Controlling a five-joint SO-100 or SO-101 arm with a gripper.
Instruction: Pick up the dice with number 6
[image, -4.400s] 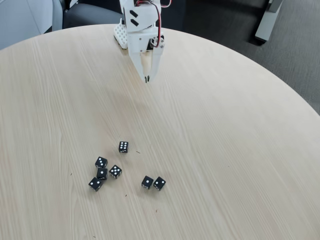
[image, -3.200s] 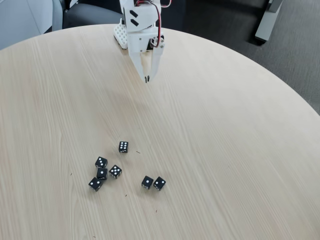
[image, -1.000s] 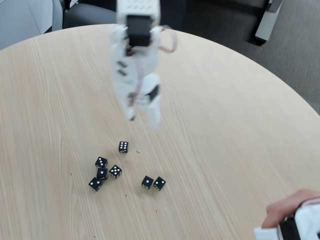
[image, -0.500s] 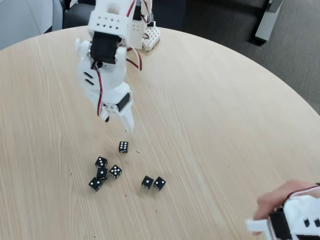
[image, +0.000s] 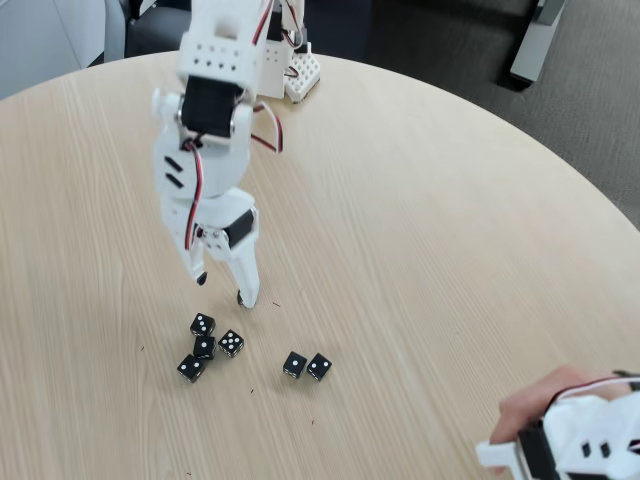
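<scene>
In the fixed view my white gripper (image: 222, 288) hangs open just above the round wooden table (image: 430, 230), its two fingers pointing down. The left fingertip (image: 200, 278) is dark-tipped and clear of the dice. The right fingertip (image: 243, 297) stands over the spot just above the cluster of black dice, and the dice with number 6 is hidden behind it. Nothing shows between the fingers.
Several black dice with white pips lie below the gripper: a left group around (image: 204, 346) and a pair (image: 306, 366) to the right. A person's hand (image: 535, 412) holding a white device (image: 590, 445) is at the bottom right. The arm's base (image: 295, 70) stands at the table's far edge.
The arm has swung down toward the dice. The open gripper has dropped, and its right finger now covers the top die. The hand at the bottom right has shifted slightly.
</scene>
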